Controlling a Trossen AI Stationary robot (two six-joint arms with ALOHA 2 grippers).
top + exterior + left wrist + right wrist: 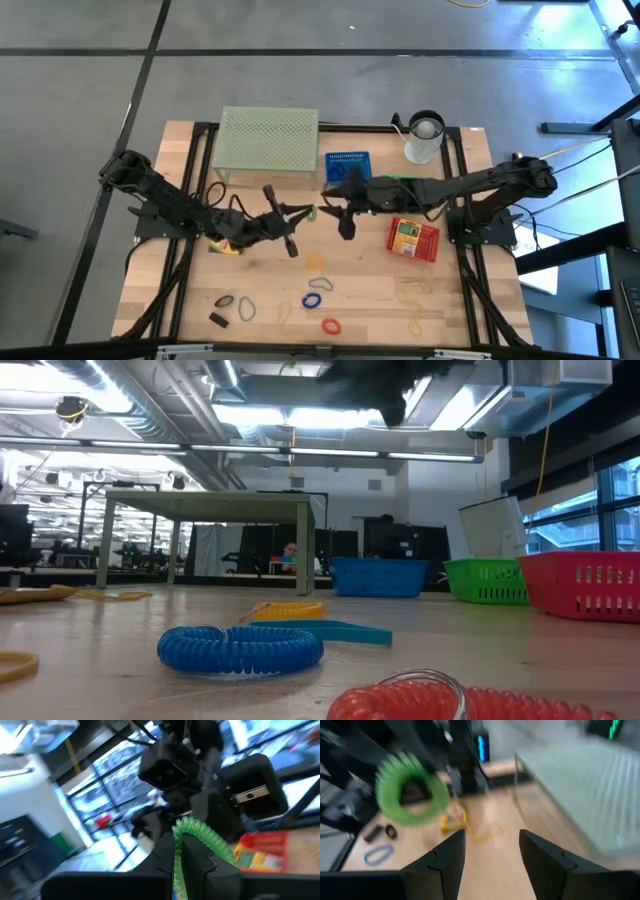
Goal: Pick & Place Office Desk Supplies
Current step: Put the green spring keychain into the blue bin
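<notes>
A green coiled rubber-band loop (202, 836) is held clamped in the left pincer (300, 213) above the wooden surface (370, 275), at nine o'clock of the spread right pincer (330, 196), so a misjudged handover could drop it.

No words, numbers or signs can be read anywhere in these pictures. The likeliest place is the red box (413, 239) on the table in the high view — its top carries a yellow-and-green printed panel, but the print is only a blur of colour, with no letter to make out. In the left wrist view the same box (262, 851) shows its label closer, yet still only as smeared yellow, green and white patches — nothing legible. The room beyond the table in the low view shows no signs or screens with readable writing.
</notes>
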